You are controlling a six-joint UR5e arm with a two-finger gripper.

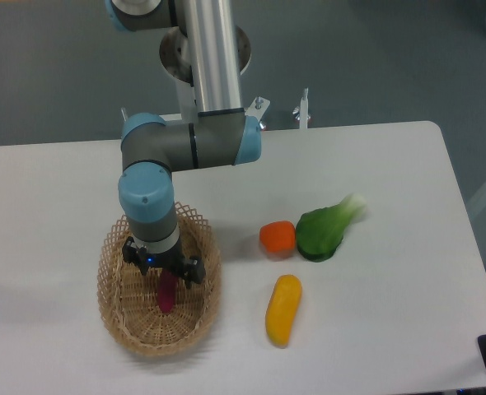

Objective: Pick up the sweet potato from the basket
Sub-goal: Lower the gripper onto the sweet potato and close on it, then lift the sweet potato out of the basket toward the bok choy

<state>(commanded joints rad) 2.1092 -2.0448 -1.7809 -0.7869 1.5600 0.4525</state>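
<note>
From the fixed camera, the sweet potato shows as a small, slim magenta-purple piece, finger-like, with its lower end tapering to a rounded tip. It lies inside the basket, near the middle of the woven floor, running roughly up and down in the picture. Its upper part is hidden under the gripper, so its full length cannot be seen.

The basket is an oval of light tan straw with an openwork lattice rim, sitting on the left part of the white table.

The gripper points straight down into the basket, right over the sweet potato's upper end. Its dark body has a small blue light, and the fingers show at both sides: the jaws are spread wide, not pinching the vegetable.

To the right of the basket, well apart from it, a yellow oblong vegetable lies on the table. Above it sits a round orange vegetable, touching or just beside a leafy green vegetable with a pale stem.
</note>
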